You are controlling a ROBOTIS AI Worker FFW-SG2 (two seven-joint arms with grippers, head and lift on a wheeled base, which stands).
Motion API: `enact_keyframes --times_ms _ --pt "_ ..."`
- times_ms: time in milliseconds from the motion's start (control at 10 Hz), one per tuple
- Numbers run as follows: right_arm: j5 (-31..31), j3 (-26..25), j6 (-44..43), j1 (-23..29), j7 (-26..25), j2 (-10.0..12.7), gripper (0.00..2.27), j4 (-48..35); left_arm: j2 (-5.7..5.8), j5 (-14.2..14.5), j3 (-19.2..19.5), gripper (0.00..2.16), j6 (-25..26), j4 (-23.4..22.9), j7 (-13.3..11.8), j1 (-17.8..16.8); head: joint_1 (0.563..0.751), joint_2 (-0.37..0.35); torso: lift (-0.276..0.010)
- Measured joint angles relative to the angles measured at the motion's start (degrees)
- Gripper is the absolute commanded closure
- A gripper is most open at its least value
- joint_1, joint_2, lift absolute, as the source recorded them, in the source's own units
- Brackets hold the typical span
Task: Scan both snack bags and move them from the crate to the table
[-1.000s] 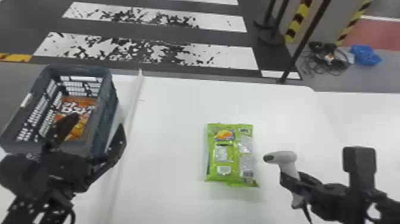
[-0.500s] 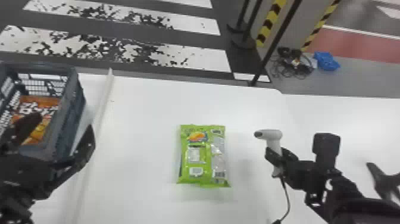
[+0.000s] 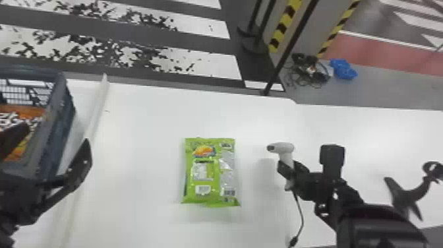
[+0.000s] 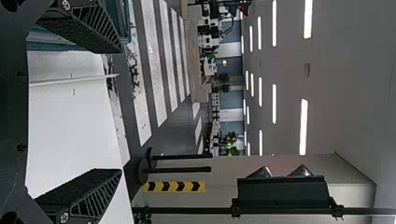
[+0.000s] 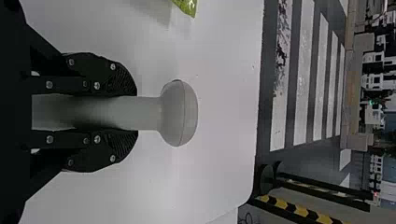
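The green snack bag (image 3: 211,173) lies flat on the white table (image 3: 141,132). Right of it, my right gripper (image 3: 290,170) is shut on the handle of the white scanner (image 3: 284,148), whose head points left toward the bag. In the right wrist view my right gripper (image 5: 126,113) clamps the scanner (image 5: 180,113), and a corner of the green bag (image 5: 187,5) shows. My left gripper (image 3: 52,145) is at the crate (image 3: 62,112), its fingers apart; an orange snack bag (image 3: 24,112) lies inside the crate. In the left wrist view my left gripper (image 4: 119,109) stands open with nothing between its fingers.
A pale raised strip (image 3: 95,108) runs along the table beside the crate. The scanner's cable (image 3: 300,211) hangs down over the table. Beyond the far edge stands a black pole (image 3: 286,56), with cables and a blue bundle (image 3: 343,69) on the floor.
In the head view the crate, strip and green bag have shifted left as the view turned right. My right gripper, holding the scanner, has moved lower and a little farther from the green bag.
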Motion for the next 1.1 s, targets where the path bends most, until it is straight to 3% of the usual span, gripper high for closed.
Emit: enact_keyframes --times_ms 200,300,400,500,600,800,1100 --pt "0.79 1.55 -0.67 -1.75 -0.22 -1.1 2.23 3.94 0.01 0.0 0.0 0.08 -0.11 -0.34 -0.14 0.35 0.695 -0.305 -0.088" --pt "1.09 2.24 -0.98 -2.23 -0.66 -1.34 2.06 5.26 0.01 0.0 0.0 0.08 -0.24 -0.54 -0.21 0.62 0.695 -0.306 -0.088" --pt "1.2 2.75 -1.5 -2.37 -0.84 -1.4 1.4 5.95 0.01 0.0 0.0 0.08 -0.4 -0.75 -0.26 0.93 0.695 -0.305 -0.088" --pt "1.16 3.13 -1.99 -2.3 -1.46 -1.41 0.3 6.2 0.0 0.0 0.05 0.08 -0.51 -1.03 -0.27 1.24 0.695 -0.303 -0.088" --pt "1.0 3.36 -2.49 -2.03 -1.83 -1.4 0.0 6.3 -0.02 0.0 0.14 0.08 -0.64 -1.34 -0.27 1.57 0.695 -0.302 -0.088" --pt "0.37 3.08 -2.93 -0.75 -2.99 -1.29 0.03 4.9 -0.08 0.0 0.29 0.08 -0.79 -1.69 -0.35 1.94 0.695 -0.305 -0.088" --pt "-5.22 -0.83 -2.01 5.87 -1.21 -0.76 0.08 -5.61 -0.08 -0.01 0.36 0.08 -0.71 -2.02 -0.36 2.11 0.695 -0.304 -0.088"
